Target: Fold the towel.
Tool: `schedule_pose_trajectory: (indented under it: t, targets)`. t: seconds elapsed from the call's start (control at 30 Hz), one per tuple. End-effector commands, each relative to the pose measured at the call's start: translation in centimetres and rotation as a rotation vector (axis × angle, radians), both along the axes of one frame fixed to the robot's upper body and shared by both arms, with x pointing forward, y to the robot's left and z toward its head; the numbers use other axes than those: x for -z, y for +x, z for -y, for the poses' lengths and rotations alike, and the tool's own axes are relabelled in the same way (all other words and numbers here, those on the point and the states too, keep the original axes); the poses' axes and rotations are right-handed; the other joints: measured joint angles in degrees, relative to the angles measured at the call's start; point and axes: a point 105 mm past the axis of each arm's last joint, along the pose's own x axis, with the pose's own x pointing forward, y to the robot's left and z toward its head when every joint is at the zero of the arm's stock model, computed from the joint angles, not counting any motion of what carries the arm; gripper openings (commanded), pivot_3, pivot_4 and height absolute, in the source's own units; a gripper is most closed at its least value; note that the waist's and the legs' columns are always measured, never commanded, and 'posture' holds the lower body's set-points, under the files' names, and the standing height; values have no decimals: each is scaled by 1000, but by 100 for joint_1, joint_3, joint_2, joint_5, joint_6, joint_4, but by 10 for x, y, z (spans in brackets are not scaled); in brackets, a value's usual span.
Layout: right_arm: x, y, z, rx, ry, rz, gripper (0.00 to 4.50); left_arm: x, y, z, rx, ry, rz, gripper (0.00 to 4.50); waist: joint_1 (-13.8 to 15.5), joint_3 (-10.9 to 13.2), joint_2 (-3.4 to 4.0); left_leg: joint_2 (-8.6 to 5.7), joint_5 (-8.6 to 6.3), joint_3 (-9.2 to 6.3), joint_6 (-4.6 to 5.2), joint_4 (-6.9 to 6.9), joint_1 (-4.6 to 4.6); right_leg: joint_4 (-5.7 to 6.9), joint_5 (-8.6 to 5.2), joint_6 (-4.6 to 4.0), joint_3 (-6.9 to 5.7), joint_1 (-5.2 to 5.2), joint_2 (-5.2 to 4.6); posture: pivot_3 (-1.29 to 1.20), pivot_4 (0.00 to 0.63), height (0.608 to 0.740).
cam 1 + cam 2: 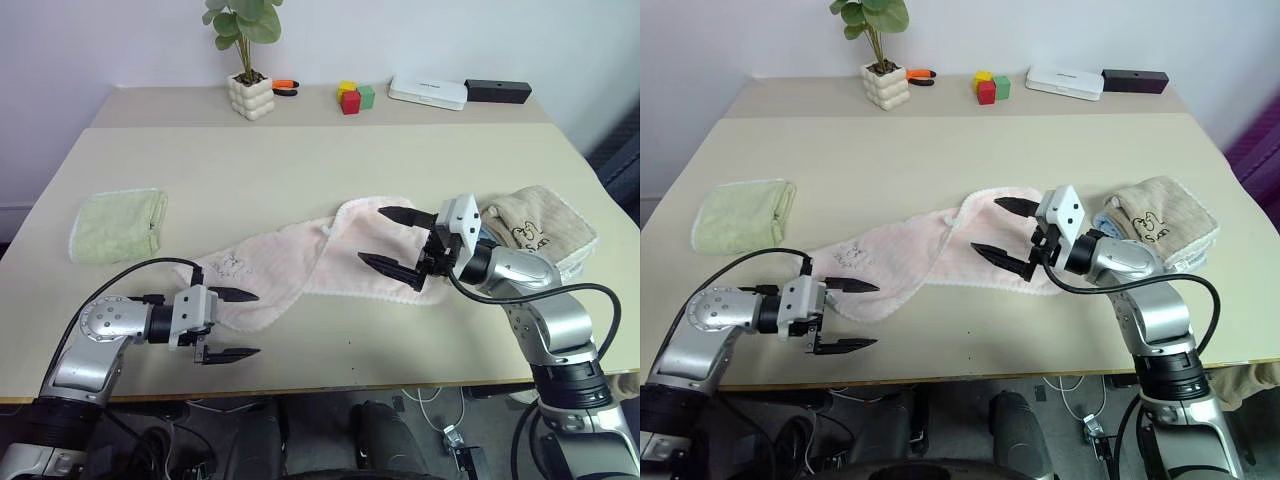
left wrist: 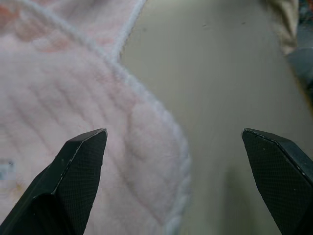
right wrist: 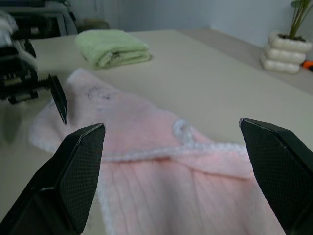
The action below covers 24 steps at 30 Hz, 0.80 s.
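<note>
Towel (image 1: 300, 262) flat on table (image 1: 300, 160), both grippers open

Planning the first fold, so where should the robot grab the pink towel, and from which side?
Likely the two narrow ends: the towel lies in a long strip. The open left gripper sits at its rounded left end; the open right gripper is over the right end. Come at each edge from outside.
</note>
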Motion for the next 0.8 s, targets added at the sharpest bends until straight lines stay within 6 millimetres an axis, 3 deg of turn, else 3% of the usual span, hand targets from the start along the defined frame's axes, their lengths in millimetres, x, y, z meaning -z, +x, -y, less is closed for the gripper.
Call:
schedule_pose_trajectory:
  t: [0.03,0.13,0.3,0.37,0.47,0.7,0.8]
  targets:
    - [-9,-2,-6,-15,16,49,4491,11,-2,-3,-2,60,-19,4258,8,-2,2,0,0,0,0,0,0,0,0,0,0,1,0,0,150,735]
    - [-8,-2,-8,-13,20,52,4500,14,-5,-4,-5,56,-52,3233,13,-5,8,-1,0,1,0,1,3,0,-4,-7,0,4,-3,0,150,735]
    - [-6,8,-3,62,21,77,4500,9,-4,-4,-16,35,-51,769,4,-6,8,0,0,0,0,1,7,2,-4,-8,0,6,-2,0,150,735]
    - [-7,18,1,120,24,100,4500,7,-1,-8,-33,32,-49,43,-5,-6,8,0,0,0,0,1,7,2,-4,-8,0,6,-2,0,150,735]
    - [-6,33,9,206,2,117,4500,0,4,-14,-56,12,-29,43,-10,-6,8,0,0,2,0,0,6,3,-4,-7,1,3,-2,0,150,735]
    - [2,88,54,542,-60,66,4500,-49,18,-25,-118,-192,69,43,-10,-4,7,1,1,3,-1,-1,2,5,0,0,0,-3,0,0,150,735]
    - [6,102,62,614,-47,-1,4500,-64,21,-31,-141,-255,92,43,-20,-4,7,0,1,6,-1,-2,2,3,0,0,2,-3,-3,0,150,735]
